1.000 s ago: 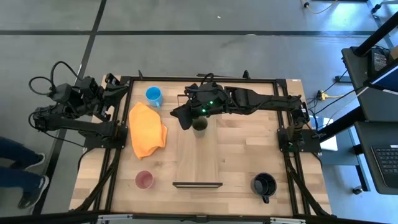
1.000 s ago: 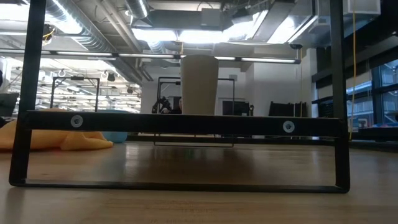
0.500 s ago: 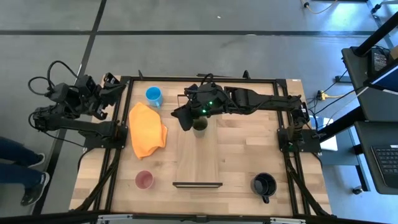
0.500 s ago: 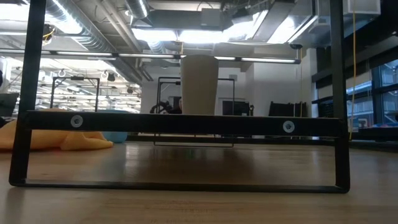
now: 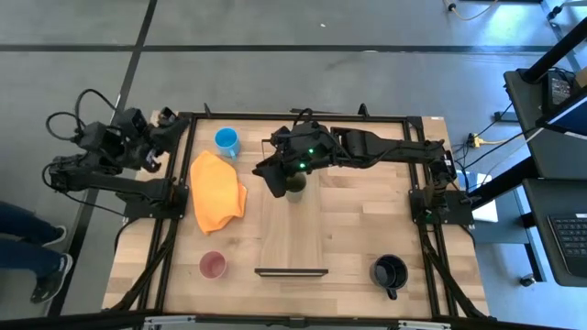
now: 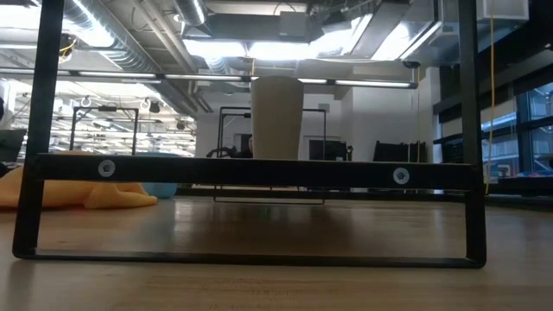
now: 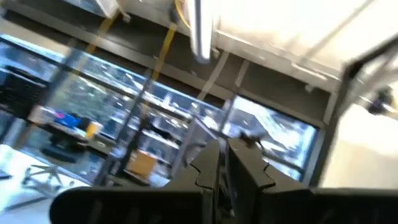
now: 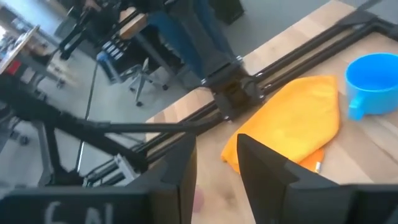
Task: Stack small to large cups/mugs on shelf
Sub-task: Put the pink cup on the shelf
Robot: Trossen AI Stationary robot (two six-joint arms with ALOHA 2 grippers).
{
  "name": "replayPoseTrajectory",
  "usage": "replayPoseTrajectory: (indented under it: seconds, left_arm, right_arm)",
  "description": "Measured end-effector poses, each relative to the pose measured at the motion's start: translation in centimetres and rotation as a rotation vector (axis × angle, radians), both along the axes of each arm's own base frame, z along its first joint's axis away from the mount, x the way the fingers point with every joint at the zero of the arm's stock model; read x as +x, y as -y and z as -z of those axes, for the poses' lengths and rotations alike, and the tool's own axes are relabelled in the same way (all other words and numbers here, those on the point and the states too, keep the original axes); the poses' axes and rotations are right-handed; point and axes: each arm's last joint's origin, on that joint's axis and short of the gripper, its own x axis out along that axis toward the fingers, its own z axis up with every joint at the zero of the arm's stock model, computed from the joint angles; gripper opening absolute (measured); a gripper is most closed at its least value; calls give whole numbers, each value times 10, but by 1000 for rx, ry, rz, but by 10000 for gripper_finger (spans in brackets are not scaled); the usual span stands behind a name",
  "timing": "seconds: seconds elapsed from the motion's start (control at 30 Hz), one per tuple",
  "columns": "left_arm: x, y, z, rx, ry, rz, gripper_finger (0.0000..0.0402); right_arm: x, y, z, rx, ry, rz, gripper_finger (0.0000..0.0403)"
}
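Observation:
The shelf (image 5: 293, 240) lies down the table's middle; the low view shows its black end frame (image 6: 259, 170). An olive-green cup (image 5: 296, 189) stands upright on the shelf's far end, where it looks pale in the low view (image 6: 276, 117). My right gripper (image 5: 273, 179) (image 8: 217, 171) hangs open just left of and above that cup, nothing between its fingers. A blue mug (image 5: 227, 141) (image 8: 373, 78) sits far left, a pink cup (image 5: 213, 266) near left and a black mug (image 5: 389, 271) near right. My left gripper (image 5: 158, 123) (image 7: 224, 167) is shut, over the table's far left corner.
An orange cloth (image 5: 216, 191) (image 8: 292, 118) lies crumpled on the table between the blue mug and the pink cup. Bare wood shows on the near half of the shelf and to its right. A person's legs (image 5: 27, 247) stand beyond the table's left side.
My right gripper has rolled a little about its own pointing line while staying over the olive-green cup. My left gripper has rolled slightly too. No cup or mug has moved.

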Motion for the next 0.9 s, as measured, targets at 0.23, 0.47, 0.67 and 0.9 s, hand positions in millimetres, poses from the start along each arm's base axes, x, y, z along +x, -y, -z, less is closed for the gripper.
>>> replayPoseTrajectory:
  seconds: [0.23, 0.47, 0.67, 0.9]
  left_arm:
    - [23, 7, 6, -35, -227, 261, 22]
    - [22, 14, -8, -49, -570, 339, 22]
    - [32, 27, 6, -95, -820, 454, 22]
    - [47, 56, 45, -144, -1277, 530, 22]
  right_arm:
    - [-1, -1, -2, -43, 9, -77, 117]
    - [-24, 8, -19, -144, -12, -8, 117]
    - [-59, 26, -39, -266, -73, 212, 117]
    - [-108, 45, -65, -362, -117, 514, 117]
